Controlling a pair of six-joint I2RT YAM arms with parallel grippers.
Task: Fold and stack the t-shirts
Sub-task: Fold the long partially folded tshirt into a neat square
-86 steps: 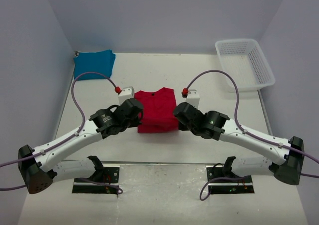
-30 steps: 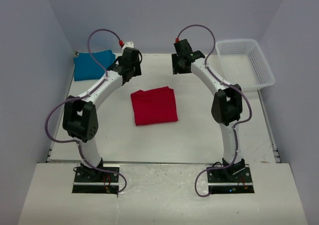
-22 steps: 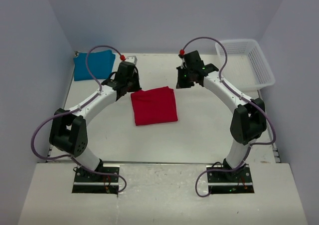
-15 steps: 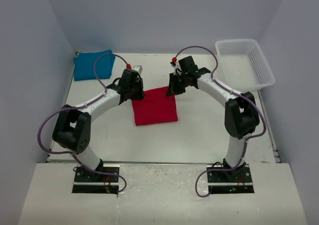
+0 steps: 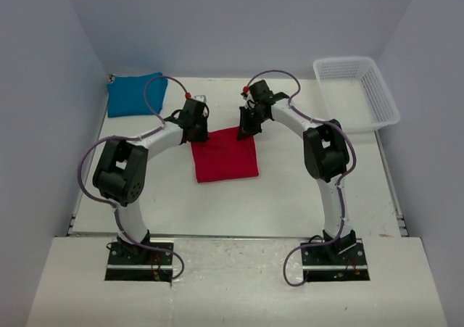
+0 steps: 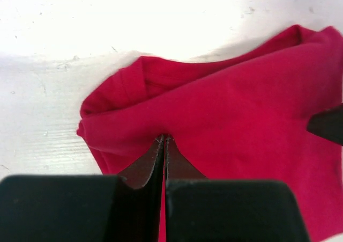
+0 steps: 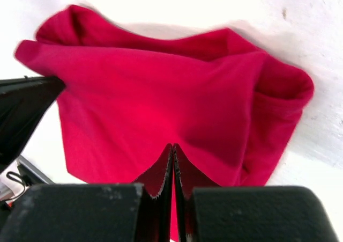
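The red t-shirt (image 5: 225, 156) lies folded into a rough square at the middle of the table. My left gripper (image 5: 197, 130) sits at its far left corner and my right gripper (image 5: 246, 126) at its far right corner. In the left wrist view the left gripper (image 6: 164, 137) is shut, its tips at the red cloth (image 6: 241, 92). The right gripper (image 7: 173, 145) is likewise shut at the red cloth (image 7: 161, 86), whose far edge looks slightly raised. The teal-blue t-shirt (image 5: 134, 93) lies folded at the back left corner.
A white mesh basket (image 5: 344, 60) stands at the back right of the table. Both arms arch over the table from their bases at the near edge, with purple cables looping above them. Walls close in the left, right and back.
Both arms swung in from the back of the table down to the red shirt's far corners. Both grippers were already shut before they got there.
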